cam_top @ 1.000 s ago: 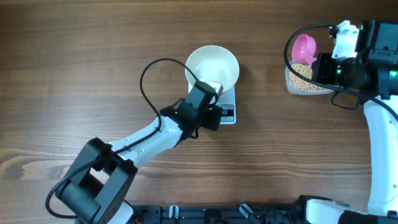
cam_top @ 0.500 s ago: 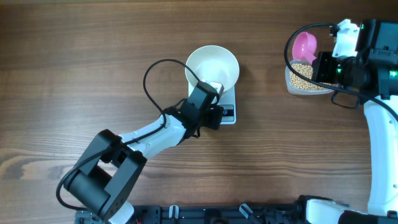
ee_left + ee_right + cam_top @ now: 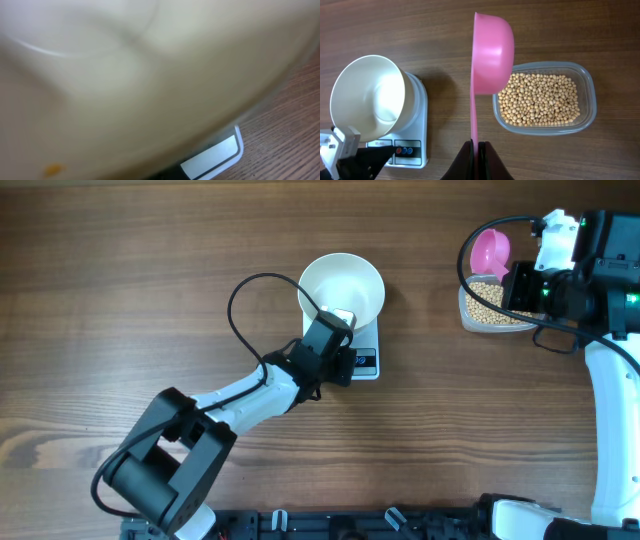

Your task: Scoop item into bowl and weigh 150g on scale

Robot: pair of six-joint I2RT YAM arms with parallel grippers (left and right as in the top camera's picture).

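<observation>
Beans [image 3: 540, 97]: small, round, beige-tan, lying in a clear rounded-rectangular tub [image 3: 590, 107] at the right of the surface [image 3: 120, 270], well apart from the scale [image 3: 367, 362].

Bowl [image 3: 341, 285]: round, white, plain walls. It sits on the white scale and hangs over its far edge. Only the scale's front strip with the dark button panel shows.

Left claw [image 3: 340, 320]: shut, at the scale's button panel. In the right wrist view we see its fingers outside the bowl. The left wrist view is a blurred cream close-up of the bowl, with a corner of the scale under it.

Right claw [image 3: 477, 147]: clamped on the thin handle of a pink scoop [image 3: 492, 50]. The scoop head is edge-on and up, over the tub's left end, above the beans. We cannot tell from these views whether it touches them.

Against a second ago:
- The left arm [image 3: 235, 400] has its rear links swung further right on the surface, and its cable [image 3: 240, 295] loop sits a touch differently.
- The left claw stays at the button panel.
- Bowl, scale, tub, scoop and right claw are unchanged.
</observation>
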